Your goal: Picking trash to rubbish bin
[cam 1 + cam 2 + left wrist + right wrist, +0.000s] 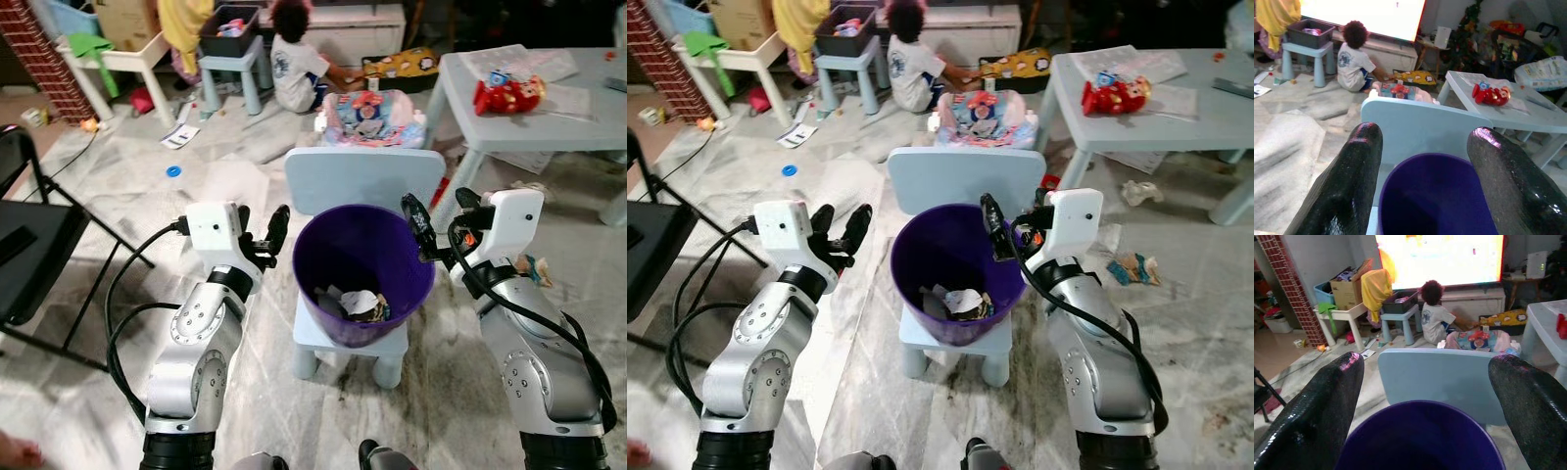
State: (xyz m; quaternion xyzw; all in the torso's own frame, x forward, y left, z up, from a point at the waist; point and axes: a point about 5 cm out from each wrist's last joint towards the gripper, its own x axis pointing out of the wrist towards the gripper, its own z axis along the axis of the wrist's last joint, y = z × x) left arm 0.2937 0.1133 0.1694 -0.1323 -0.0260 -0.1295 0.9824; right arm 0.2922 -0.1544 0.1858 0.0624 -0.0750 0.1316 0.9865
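Note:
A purple rubbish bin point(328, 257) stands on the seat of a small pale blue chair point(364, 178) straight ahead. Crumpled paper and wrappers point(359, 304) lie at its bottom. My left gripper point(261, 231) hovers just left of the bin's rim, open and holding nothing. My right gripper point(441, 217) is open and unloaded at the rim's right side. Both wrist views look over the bin between spread fingers point(1347, 186) point(1322, 411). A crumpled wrapper point(1133, 266) and a white paper scrap point(1136, 191) lie on the floor to the right.
A child point(294, 59) sits on the floor beyond the chair. A pale blue table point(578, 122) with a red toy point(509, 95) stands at right, a black folding chair point(29, 245) at left. A stool point(235, 61), a white table point(122, 59) and a blue lid point(173, 171) are farther back.

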